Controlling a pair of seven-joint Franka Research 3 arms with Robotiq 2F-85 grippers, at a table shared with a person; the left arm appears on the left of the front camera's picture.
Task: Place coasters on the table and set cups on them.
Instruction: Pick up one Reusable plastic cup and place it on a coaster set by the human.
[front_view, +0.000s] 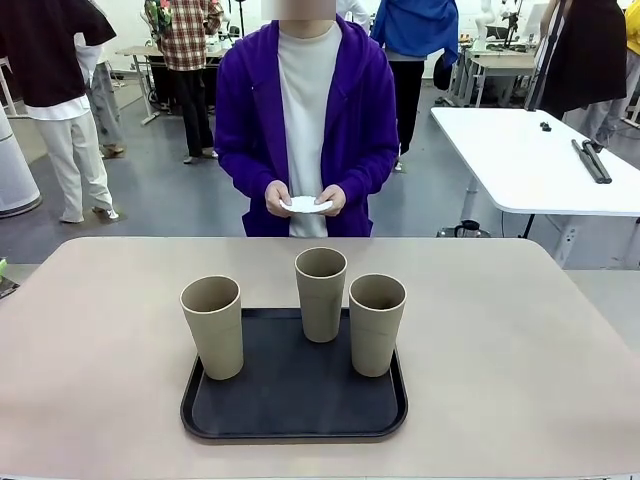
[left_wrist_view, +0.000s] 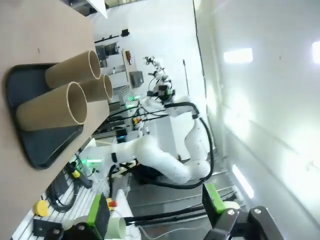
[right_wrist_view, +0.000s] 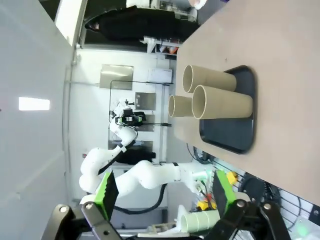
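I see my left gripper (left_wrist_view: 154, 210) and right gripper (right_wrist_view: 164, 194) spread wide, holding nothing. Three cups (front_view: 321, 295) stand on the tray (front_view: 290, 402), and the table (front_view: 520, 360) has bare room out to its edges.

Bright, even overhead light — faint shadows by the cups (front_view: 321, 292), glaring ceiling panels (left_wrist_view: 238, 55), wide-angle warp in wrist views.

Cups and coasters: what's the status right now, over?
Left gripper, right gripper open, empty. Three cups upright on black tray. Coasters in person's hands, none on table. Nothing in the way.
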